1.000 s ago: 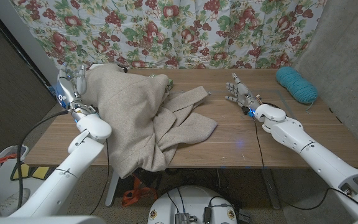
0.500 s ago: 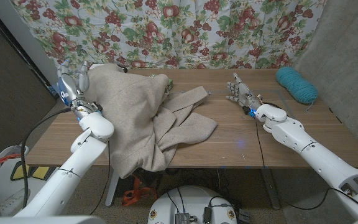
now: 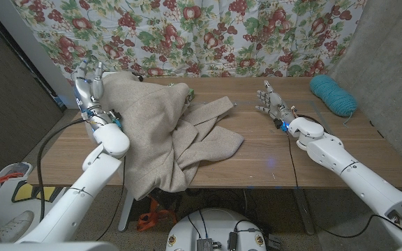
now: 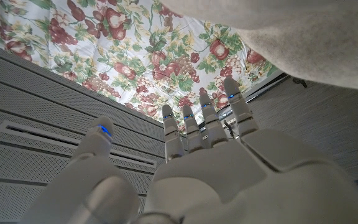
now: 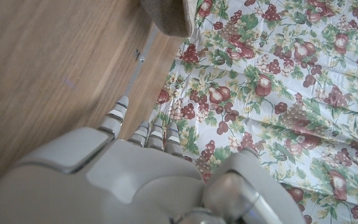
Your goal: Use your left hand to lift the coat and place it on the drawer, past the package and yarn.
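Observation:
A beige coat [image 3: 159, 132] lies heaped on the left part of the wooden table [image 3: 313, 150], and a fold of it hangs over the front edge. My left hand [image 3: 88, 78] is raised beside the coat's far left edge with its fingers apart and nothing in them. In the left wrist view the same hand [image 4: 210, 155] reaches toward the curtain, with the coat [image 4: 303, 37] close alongside. Over bare wood right of centre, my right hand [image 3: 269, 102] is open and holds nothing. A teal yarn ball [image 3: 332, 94] sits at the far right.
A floral curtain [image 3: 215, 28] hangs right behind the table. A dark panel [image 3: 12, 104] stands to the left and a grey wall [image 3: 389, 56] to the right. A black cable [image 3: 47, 139] trails off my left arm. The right wrist view shows the coat's tip [image 5: 166, 12].
My left hand has lifted off the coat's edge and moved back toward the curtain, fingers spreading. The right hand has shifted slightly. The coat has not moved.

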Tool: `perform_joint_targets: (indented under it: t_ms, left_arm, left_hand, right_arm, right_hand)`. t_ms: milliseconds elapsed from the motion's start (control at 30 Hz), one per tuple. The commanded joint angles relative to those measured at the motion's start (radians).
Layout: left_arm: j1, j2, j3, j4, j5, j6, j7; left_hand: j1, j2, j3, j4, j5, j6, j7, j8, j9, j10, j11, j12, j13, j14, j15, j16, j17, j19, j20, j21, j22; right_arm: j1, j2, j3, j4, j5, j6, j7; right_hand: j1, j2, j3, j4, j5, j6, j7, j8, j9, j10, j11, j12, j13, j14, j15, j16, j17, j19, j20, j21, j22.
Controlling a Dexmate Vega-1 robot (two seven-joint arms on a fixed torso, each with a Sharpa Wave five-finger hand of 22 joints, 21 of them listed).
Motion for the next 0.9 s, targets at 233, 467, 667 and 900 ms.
perform_joint_targets:
  t_ms: [233, 467, 667, 900]
  left_arm:
    - [0.042, -0.041, -0.01, -0.021, -0.099, -0.199, -0.148]
    - [0.069, -0.053, -0.019, -0.075, -0.144, -0.24, -0.22]
    - [0.105, -0.055, -0.029, -0.13, -0.135, -0.255, -0.261]
    - [0.136, -0.06, -0.057, -0.181, -0.168, -0.263, -0.317]
  left_hand:
    - [-0.014, -0.001, -0.004, 0.006, -0.003, -0.001, 0.002, -0.002, 0.001, 0.008, 0.001, -0.003, -0.004, -0.004, 0.002, -0.006, -0.002, -0.011, 0.001, -0.01, -0.001]
    - [-0.019, -0.002, -0.006, 0.007, -0.003, 0.001, 0.004, -0.002, 0.001, 0.009, 0.003, -0.005, -0.007, -0.005, 0.007, -0.009, -0.005, -0.011, 0.0, -0.015, -0.001]
    - [-0.023, -0.001, -0.007, 0.008, -0.003, 0.007, 0.006, 0.0, 0.001, 0.009, 0.007, -0.007, -0.009, -0.006, 0.011, -0.011, -0.007, -0.012, 0.001, -0.02, -0.001]
    - [-0.027, 0.0, -0.007, 0.008, -0.001, 0.02, 0.013, 0.003, 0.0, 0.005, 0.009, -0.012, -0.013, -0.009, 0.014, -0.018, -0.011, -0.015, 0.001, -0.03, -0.001]
  right_arm:
    - [-0.032, 0.007, -0.002, -0.048, -0.034, 0.033, -0.053]
    - [-0.044, 0.02, -0.003, -0.059, -0.038, 0.045, -0.069]
    - [-0.038, 0.028, -0.009, -0.041, -0.044, 0.061, -0.058]
    - [-0.027, 0.041, -0.015, -0.019, -0.047, 0.079, -0.045]
  right_hand:
    - [0.005, 0.007, -0.001, -0.01, -0.006, 0.001, -0.009, -0.002, 0.006, -0.001, -0.001, 0.001, 0.003, 0.001, -0.006, 0.003, 0.003, -0.001, 0.006, 0.004, 0.002]
    - [0.006, 0.007, -0.001, -0.01, -0.006, 0.0, -0.01, -0.002, 0.006, 0.0, -0.001, 0.001, 0.003, 0.001, -0.006, 0.003, 0.003, -0.001, 0.005, 0.003, 0.002]
    - [0.006, 0.007, -0.001, -0.011, -0.006, 0.0, -0.01, -0.002, 0.006, -0.002, -0.003, 0.0, 0.003, 0.0, -0.006, 0.003, 0.003, -0.002, 0.006, 0.003, 0.002]
    - [0.006, 0.007, -0.001, -0.011, -0.006, 0.001, -0.008, -0.002, 0.006, -0.001, 0.001, 0.0, 0.003, 0.0, -0.006, 0.002, 0.003, -0.002, 0.006, 0.003, 0.002]
